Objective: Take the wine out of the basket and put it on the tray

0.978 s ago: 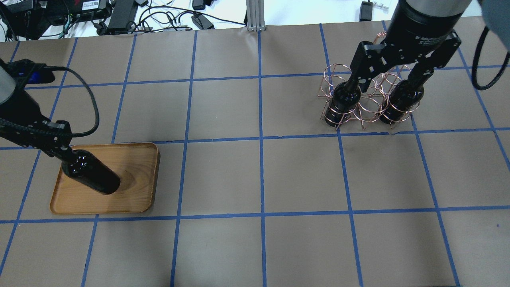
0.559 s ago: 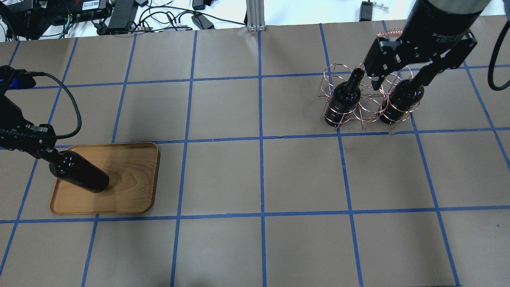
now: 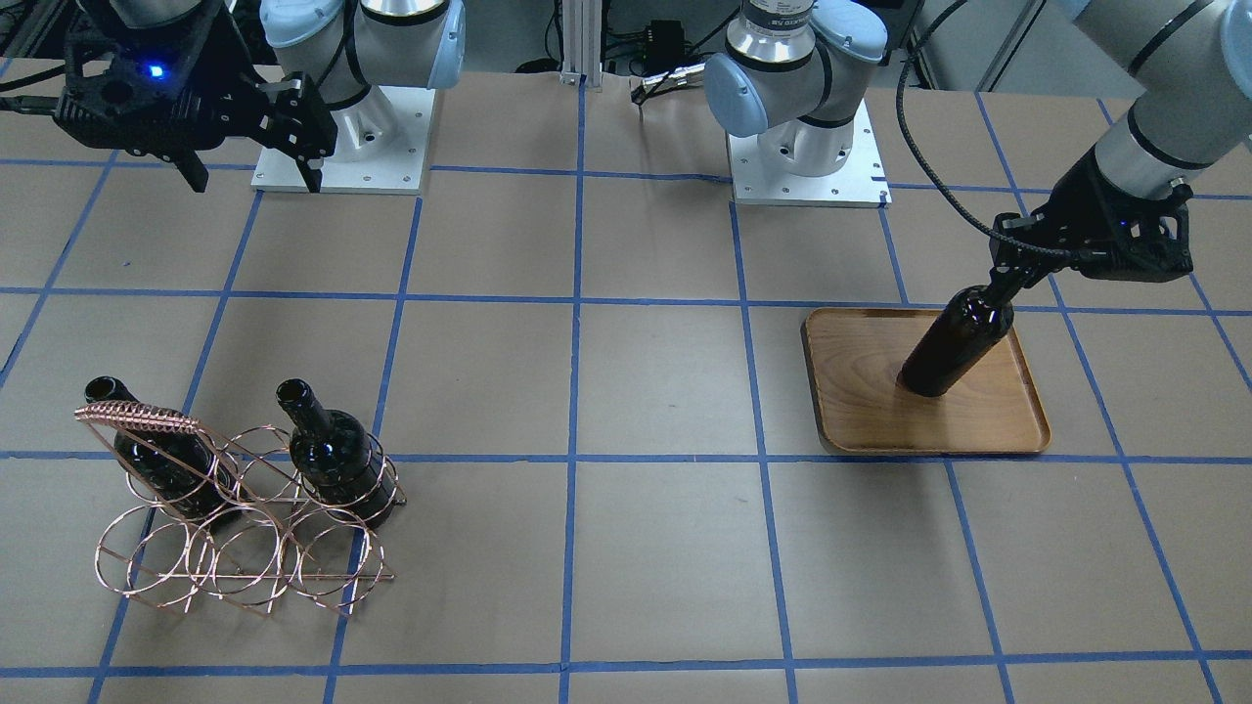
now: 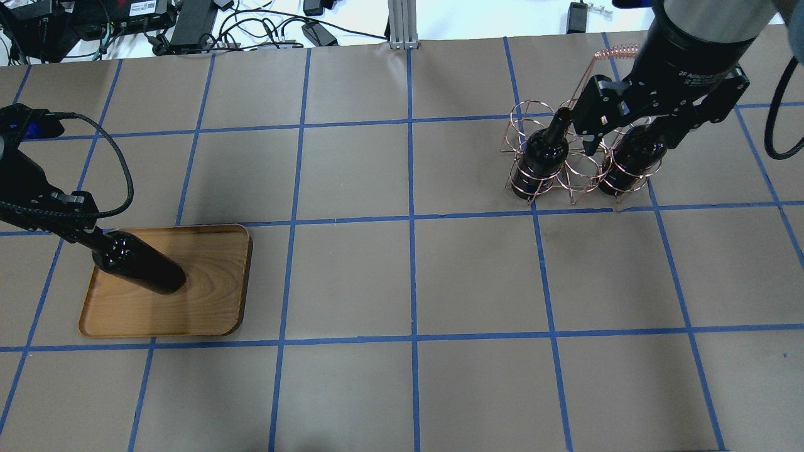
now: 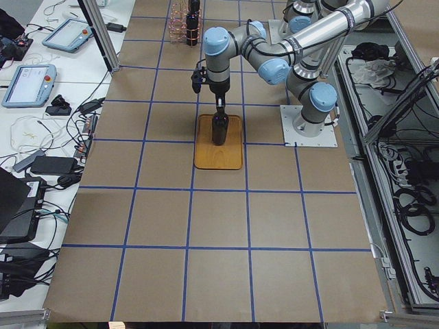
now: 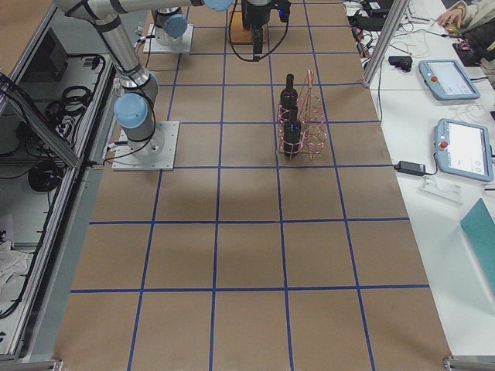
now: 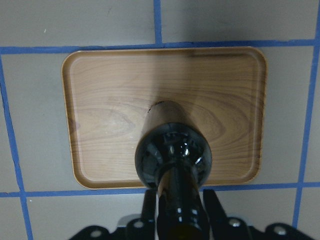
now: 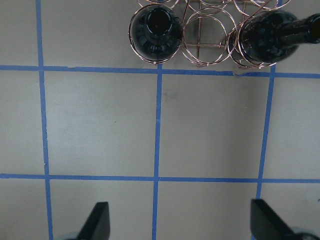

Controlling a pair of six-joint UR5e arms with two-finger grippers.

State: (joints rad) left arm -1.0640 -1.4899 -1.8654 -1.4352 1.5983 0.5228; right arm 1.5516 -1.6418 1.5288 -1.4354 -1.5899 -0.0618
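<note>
My left gripper [image 4: 85,233] is shut on the neck of a dark wine bottle [image 4: 141,270]. The bottle leans, its base low over or on the wooden tray [image 4: 201,301]; I cannot tell if it touches. The left wrist view shows the bottle [image 7: 172,155] over the middle of the tray [image 7: 110,100]. The copper wire basket [image 4: 581,169] at the far right holds two more bottles, one [image 4: 540,157] on its left and one [image 4: 631,160] on its right. My right gripper [image 3: 252,171] is open and empty, high above the table, on my side of the basket [image 3: 225,548].
Brown paper with blue tape grid lines covers the table. Cables and power bricks [image 4: 188,25] lie beyond the far edge. The arm bases [image 3: 802,147] stand on white plates on the robot's side.
My right gripper has moved right, uncovering the neck of the basket's left bottle. My left gripper swung the held bottle left, then partly back right over the tray.
</note>
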